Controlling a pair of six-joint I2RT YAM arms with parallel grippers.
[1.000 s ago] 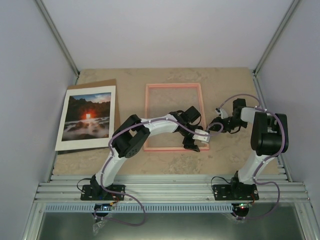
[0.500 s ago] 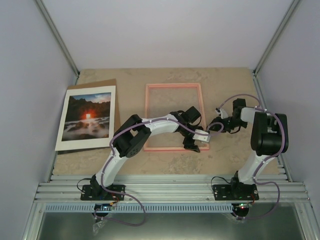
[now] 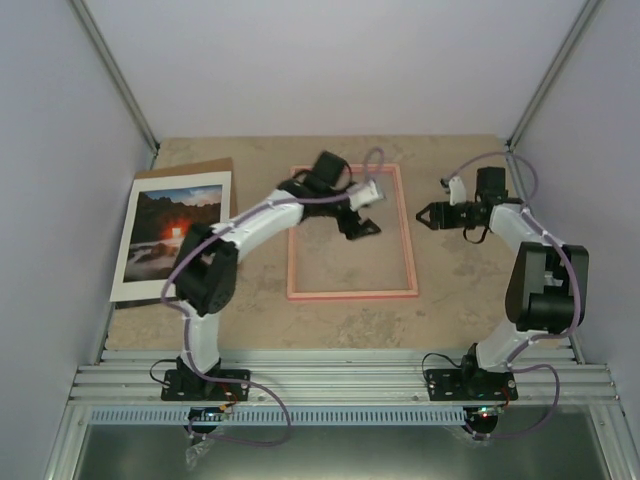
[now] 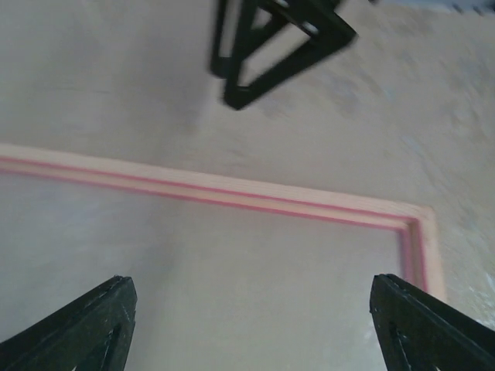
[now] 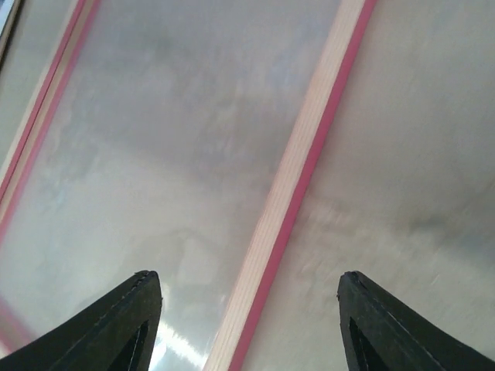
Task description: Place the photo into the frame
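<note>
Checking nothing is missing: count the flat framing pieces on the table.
3: the photo at left, the brown backing board peeking out beneath it, the pink frame at centre.

Frame: I count one.
Photo: one.
Board: one.
Arms: I see two, left arm, right arm.

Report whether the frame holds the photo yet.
Empty: bare table shows inside the frame; the photo lies apart at the table's left.
</note>
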